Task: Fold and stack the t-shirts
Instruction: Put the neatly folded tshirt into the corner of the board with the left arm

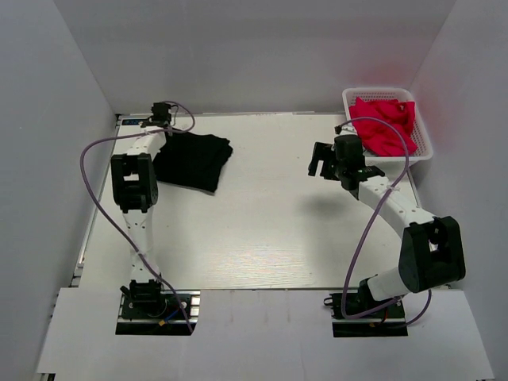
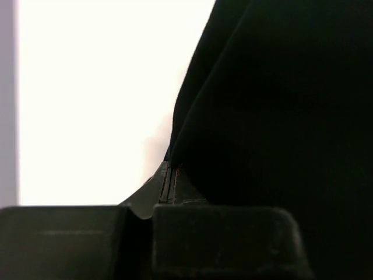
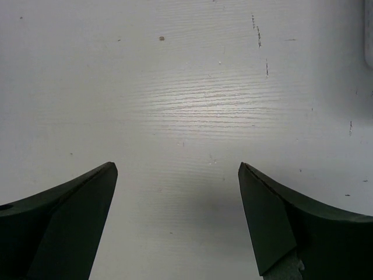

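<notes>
The white table (image 1: pixel 262 230) carries a black t-shirt (image 1: pixel 194 161), folded into a rough rectangle at its far left. At the far right corner stands a white mesh basket (image 1: pixel 425 141) holding crumpled pinkish-red t-shirts (image 1: pixel 385 125). The right gripper (image 3: pixel 178 169) hovers over bare tabletop just beside the basket, jaws spread wide, holding nothing. The left gripper (image 2: pixel 169 175) sits at the black shirt's far left edge, jaws pressed together and apparently pinching the cloth.

Overhead from behind; wrist views low over the shared table (image 1: pixel 262 230)
</notes>
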Robot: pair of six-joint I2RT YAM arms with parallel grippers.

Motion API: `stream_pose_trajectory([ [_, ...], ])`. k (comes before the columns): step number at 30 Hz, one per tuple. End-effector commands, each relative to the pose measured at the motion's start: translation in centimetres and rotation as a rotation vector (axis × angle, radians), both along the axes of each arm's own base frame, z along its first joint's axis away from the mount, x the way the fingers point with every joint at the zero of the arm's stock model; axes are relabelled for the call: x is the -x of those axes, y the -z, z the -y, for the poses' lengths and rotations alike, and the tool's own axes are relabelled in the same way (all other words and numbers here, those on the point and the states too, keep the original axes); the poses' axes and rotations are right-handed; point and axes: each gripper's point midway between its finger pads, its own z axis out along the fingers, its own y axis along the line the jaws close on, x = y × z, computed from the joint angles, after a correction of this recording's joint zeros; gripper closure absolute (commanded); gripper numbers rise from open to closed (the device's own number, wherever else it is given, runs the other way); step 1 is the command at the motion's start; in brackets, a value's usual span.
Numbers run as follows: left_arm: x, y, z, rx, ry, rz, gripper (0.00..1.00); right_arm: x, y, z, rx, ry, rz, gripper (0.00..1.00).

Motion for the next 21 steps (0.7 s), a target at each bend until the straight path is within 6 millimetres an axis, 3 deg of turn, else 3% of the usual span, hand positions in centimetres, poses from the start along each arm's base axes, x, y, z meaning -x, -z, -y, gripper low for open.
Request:
stream_pose_trajectory([
  [1, -2.3, -2.0, -5.5, -0.112, -0.052, 0.032, 1.0, -1.5, 0.3, 0.3, 0.021, 0.016, 0.02, 0.1],
  [2, -2.8, -1.9, -6.1, -0.11, -0.047, 0.03, 1.0, -1.7, 0.2, 0.2, 0.021, 0.012, 0.018, 0.1],
  [3, -3.7, -3.1, -7.7, -0.118, -0.069, 0.069, 1.0, -2.1, 0.4, 0.3, 0.041, 0.004, 0.011, 0.1],
  [5, -4.4, -1.9, -8.8, -0.109, -0.056, 0.06, 1.0, -2.4, 1.2, 0.7, 0.077, 0.024, -0.026, 0.1],
  [7, -5.1, -3.0, -10.8, -0.131, -0.086, 0.112, 1.0, -2.5, 1.3, 0.8, 0.092, 0.025, -0.047, 0.1],
  [13, -4.8, -2.5, -16.1, -0.107, -0.217, 0.18, 1.0, -2.9, 1.8, 1.1, 0.108, 0.038, -0.068, 0.1],
  [16, -4.1, -1.5, -17.9, -0.091, -0.286, 0.191, 1.0, -3.0, 1.6, 1.1, 0.105, 0.046, -0.068, 0.1],
  [21, -4.9, -1.1, -18.3, -0.057, -0.316, 0.237, 1.0, -3.0, 1.5, 1.1, 0.103, 0.054, -0.068, 0.1],
])
